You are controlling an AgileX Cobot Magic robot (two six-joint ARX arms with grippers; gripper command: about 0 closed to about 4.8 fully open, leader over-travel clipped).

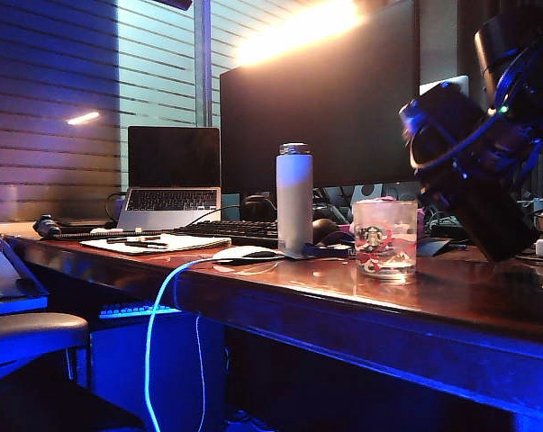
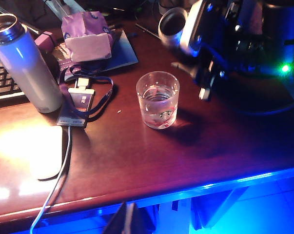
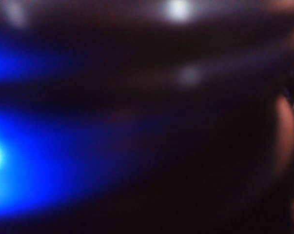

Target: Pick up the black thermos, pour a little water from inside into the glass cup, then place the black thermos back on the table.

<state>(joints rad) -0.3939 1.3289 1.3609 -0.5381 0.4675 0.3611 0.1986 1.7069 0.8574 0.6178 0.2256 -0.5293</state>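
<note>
Right gripper (image 1: 462,148) is clamped around the thermos (image 1: 492,216), up in the air just right of the glass (image 1: 384,238) and higher than its rim. The thermos's long axis is slanted, open mouth up and leaning toward the glass, base down and away. The glass stands on the table (image 1: 343,297), and I'd say it already holds water. The left gripper (image 2: 129,220) sits off the front edge and is fully shut.

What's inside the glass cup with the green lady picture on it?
The glass cup holds a little clear water at the bottom, seen from above in the left wrist view. Nothing else shows inside. The right gripper holds the black thermos tilted beside it; the thermos's inside is hidden.
</note>
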